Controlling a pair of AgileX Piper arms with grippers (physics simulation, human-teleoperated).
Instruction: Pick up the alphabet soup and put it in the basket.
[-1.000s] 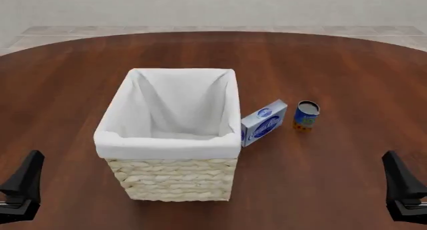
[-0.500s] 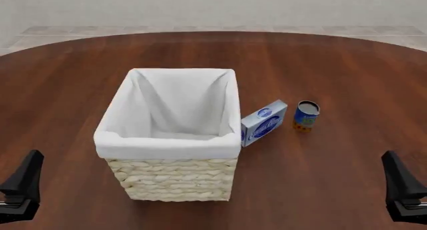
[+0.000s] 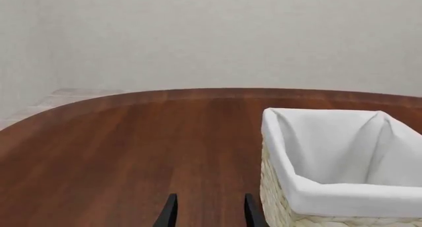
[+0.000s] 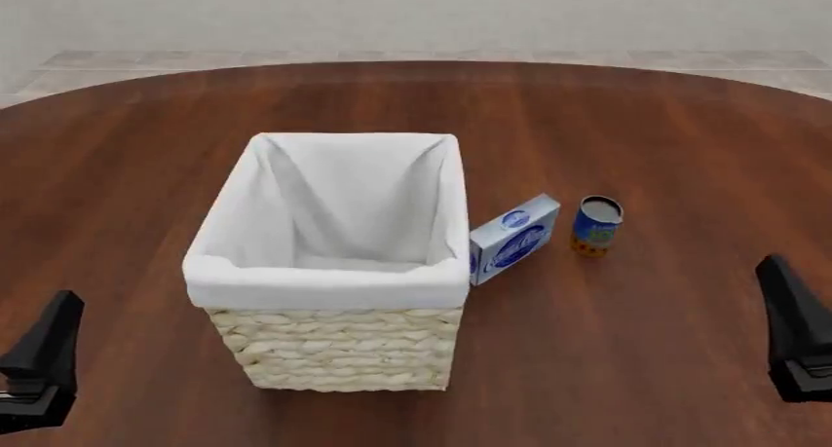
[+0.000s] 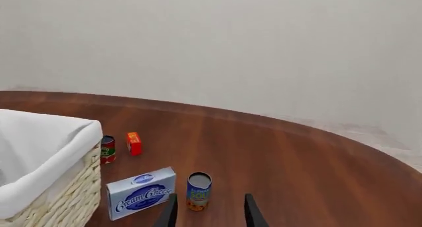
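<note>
The alphabet soup (image 4: 598, 224), a small blue can with a silvery top, stands upright on the table right of the basket (image 4: 325, 283). It also shows in the right wrist view (image 5: 198, 191), ahead of and between the fingers, well apart from them. The large cream wicker basket with a white liner sits mid-table and shows in both wrist views (image 3: 329, 197) (image 5: 46, 138). My left gripper (image 4: 58, 316) (image 3: 209, 214) is open and empty at the near left. My right gripper (image 4: 780, 281) (image 5: 209, 212) is open and empty at the near right.
A blue-and-white cream cheese box (image 4: 515, 239) (image 5: 140, 193) leans between the basket and the can. A small red can (image 5: 107, 149) and a small orange box (image 5: 134, 143) stand farther back beside the basket, hidden in the front view.
My right gripper has shifted slightly up and to the right in the front view. The left gripper, can, box and basket have not moved.
</note>
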